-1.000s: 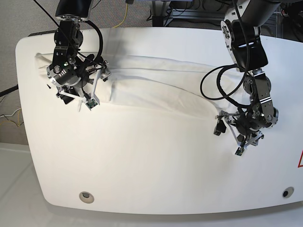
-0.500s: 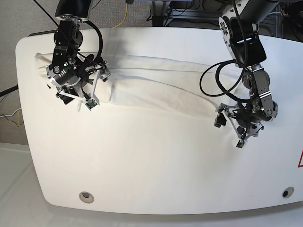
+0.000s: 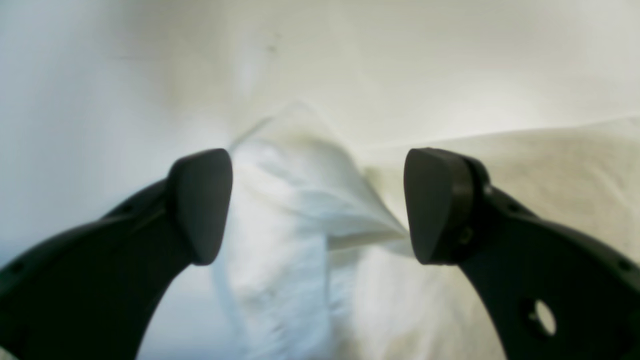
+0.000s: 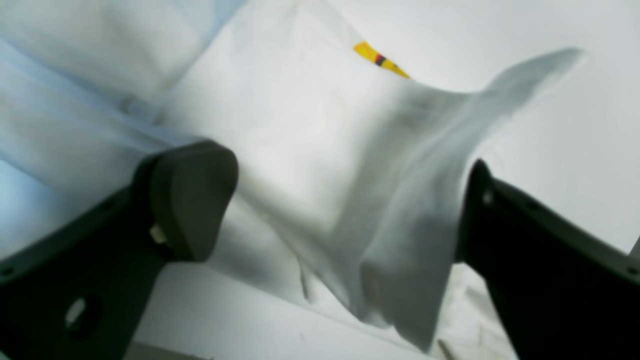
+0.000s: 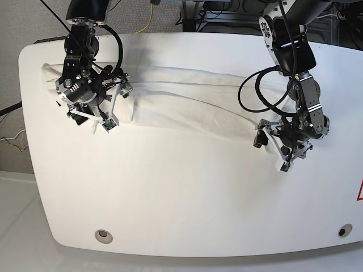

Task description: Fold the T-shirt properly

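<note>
1. Sizing up progress: the T-shirt (image 5: 187,105) lies as a long, loosely gathered band between the two grippers, so I'd say the fold is barely halfway, with neat final folds left to do.
2. Under both grippers is a white table (image 5: 170,198), with grey carpet and cables behind it.
3. Right gripper (image 4: 345,210) has its fingers spread wide, a raised flap of cloth sitting between them, nothing pinched.
4. Left gripper (image 3: 317,205) is spread too, a peaked corner of cloth in the gap, not clamped.
5. A yellow print bit (image 4: 380,60) peeks out beyond the right gripper.
</note>
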